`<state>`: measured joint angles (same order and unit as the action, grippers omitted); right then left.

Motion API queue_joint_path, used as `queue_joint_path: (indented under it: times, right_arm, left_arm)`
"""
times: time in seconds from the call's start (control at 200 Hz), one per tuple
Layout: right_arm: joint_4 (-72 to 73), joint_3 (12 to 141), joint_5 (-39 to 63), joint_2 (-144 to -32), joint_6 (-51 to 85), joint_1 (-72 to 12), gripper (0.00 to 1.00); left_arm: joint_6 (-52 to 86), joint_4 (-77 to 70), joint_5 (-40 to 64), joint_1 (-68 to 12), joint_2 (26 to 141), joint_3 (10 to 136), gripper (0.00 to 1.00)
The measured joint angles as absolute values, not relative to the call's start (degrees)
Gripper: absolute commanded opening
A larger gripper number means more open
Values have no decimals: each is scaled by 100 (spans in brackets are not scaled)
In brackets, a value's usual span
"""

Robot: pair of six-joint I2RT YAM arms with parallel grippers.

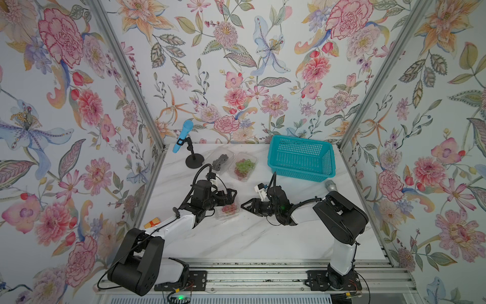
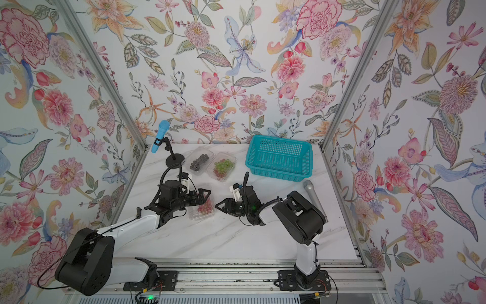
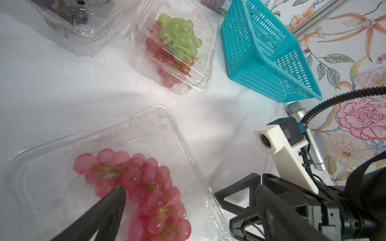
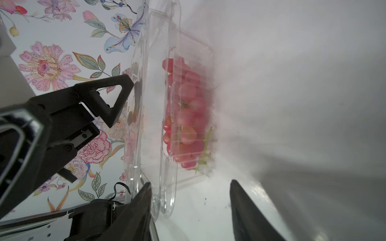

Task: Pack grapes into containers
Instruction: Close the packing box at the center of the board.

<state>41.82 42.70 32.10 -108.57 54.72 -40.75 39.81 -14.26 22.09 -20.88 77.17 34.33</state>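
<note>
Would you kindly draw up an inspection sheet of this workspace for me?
Surface: white marble table.
Job's things: container of dark grapes; container of green and red grapes; container of red grapes, nearest the arms.
Clutter: teal basket; blue microphone on a stand; grey microphone; small orange item at the table edge.
Tools: left tool open over the container of red grapes; right tool open beside it, holding nothing.
Cables: black hoses loop from both wrists.
Surroundings: floral walls; aluminium frame.
</note>
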Motion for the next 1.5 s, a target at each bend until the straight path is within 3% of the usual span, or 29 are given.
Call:
queue_joint_path:
  times: [0.21,1.501]
  right_arm:
    - [4650,4082,3269,-10842,5719,-4075,40]
    - [5653,4021,3557,-11218,6128,-4278,19]
  left_arm:
    - [3988,-1594,2235,-2088,7738,3398,100]
    - [4047,-2248,2357,-2088,7797,3022,100]
